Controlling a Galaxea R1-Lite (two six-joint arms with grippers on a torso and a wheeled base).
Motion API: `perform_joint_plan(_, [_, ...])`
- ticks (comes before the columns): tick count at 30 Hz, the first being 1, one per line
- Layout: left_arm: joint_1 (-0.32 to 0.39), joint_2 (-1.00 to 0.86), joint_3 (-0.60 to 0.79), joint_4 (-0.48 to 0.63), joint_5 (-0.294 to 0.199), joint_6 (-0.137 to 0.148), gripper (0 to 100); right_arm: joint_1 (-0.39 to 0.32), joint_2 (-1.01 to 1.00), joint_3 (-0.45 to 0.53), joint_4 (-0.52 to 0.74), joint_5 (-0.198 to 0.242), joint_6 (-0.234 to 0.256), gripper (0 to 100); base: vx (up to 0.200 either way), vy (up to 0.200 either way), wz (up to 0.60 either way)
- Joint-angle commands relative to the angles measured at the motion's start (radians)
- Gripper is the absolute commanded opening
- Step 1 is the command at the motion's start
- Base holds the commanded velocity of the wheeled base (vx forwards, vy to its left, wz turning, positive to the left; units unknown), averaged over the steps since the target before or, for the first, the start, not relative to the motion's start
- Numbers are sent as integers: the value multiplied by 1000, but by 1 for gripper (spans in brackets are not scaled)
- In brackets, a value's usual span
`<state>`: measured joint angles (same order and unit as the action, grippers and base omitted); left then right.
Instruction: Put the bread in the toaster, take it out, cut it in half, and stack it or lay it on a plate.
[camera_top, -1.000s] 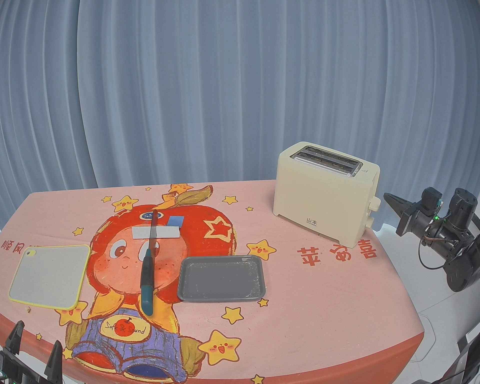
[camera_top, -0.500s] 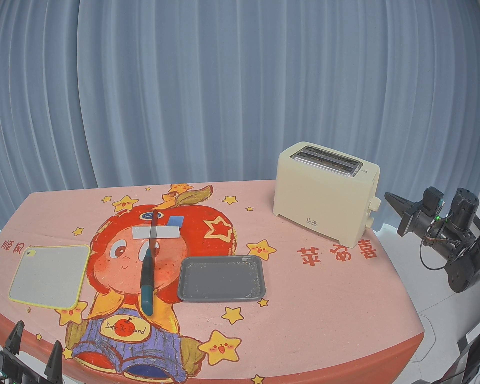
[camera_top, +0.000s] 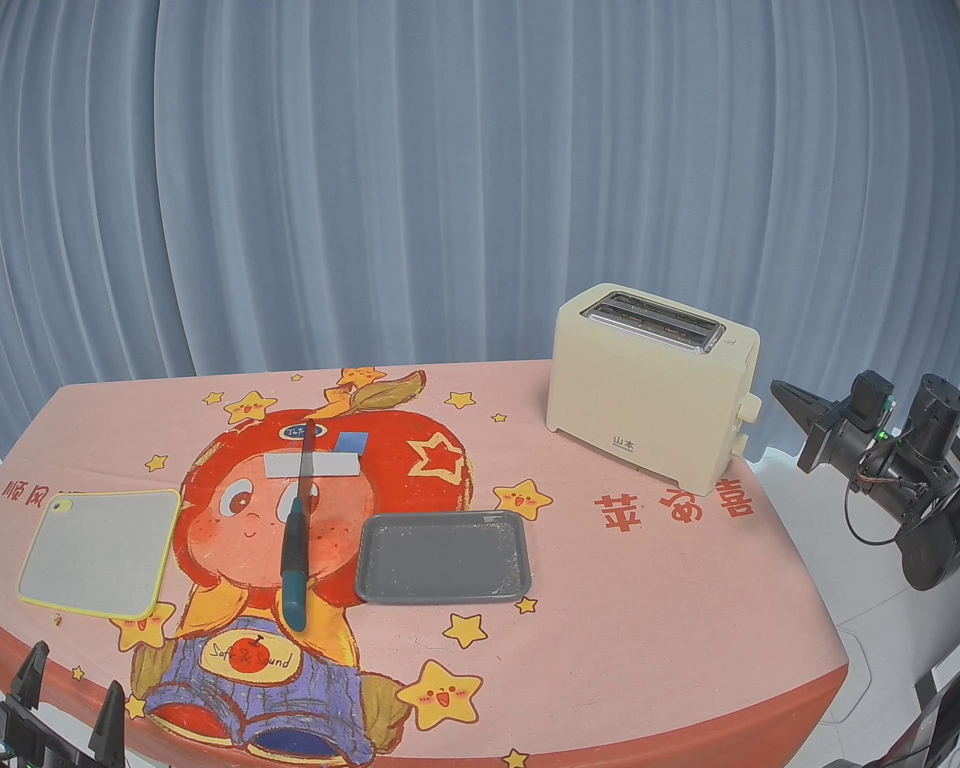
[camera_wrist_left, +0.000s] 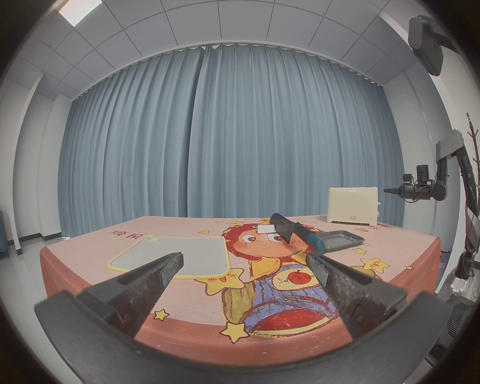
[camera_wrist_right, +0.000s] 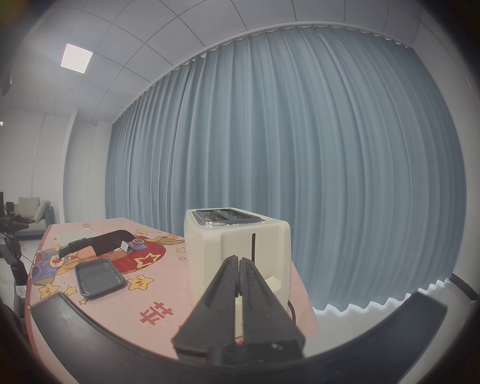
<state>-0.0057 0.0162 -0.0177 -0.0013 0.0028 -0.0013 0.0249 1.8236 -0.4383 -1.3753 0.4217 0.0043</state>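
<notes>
Right gripper (camera_top: 780, 389), fingers pressed together, has backed a tiny bit right, away from the toaster (camera_top: 650, 390). Left gripper (camera_top: 75, 672) sits spread open, near left. Maybe the bread is toasting inside.

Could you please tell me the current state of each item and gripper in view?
toaster: upright, nothing protruding from its slots.
knife: lying unheld, blade across a white strip.
plate: flat, no bread on it.
cutting board: flat, bare.
left gripper: open.
right gripper: shut, holding nothing.
</notes>
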Motion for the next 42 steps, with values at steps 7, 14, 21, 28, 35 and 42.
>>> perform_joint_plan(7, [1,-1,18,0,-1,0,100,12,-38,26,1,2,-4,0,0,0,0])
perform_joint_plan(14, [1,-2,18,0,0,0,100,12,-43,41,1,2,-7,0,0,0,0])
perform_joint_plan(21, [0,-2,18,0,0,0,100,15,-46,56,-21,2,-7,0,0,0,0])
perform_joint_plan(28, [0,-2,18,0,0,0,100,23,-46,84,-57,2,-7,0,0,0,0])
perform_joint_plan(35, [0,-2,18,0,0,0,100,23,-61,89,-56,2,-7,0,0,0,0])
perform_joint_plan(42, [1,-2,18,0,0,0,100,15,-63,79,-57,2,-3,0,0,0,0])
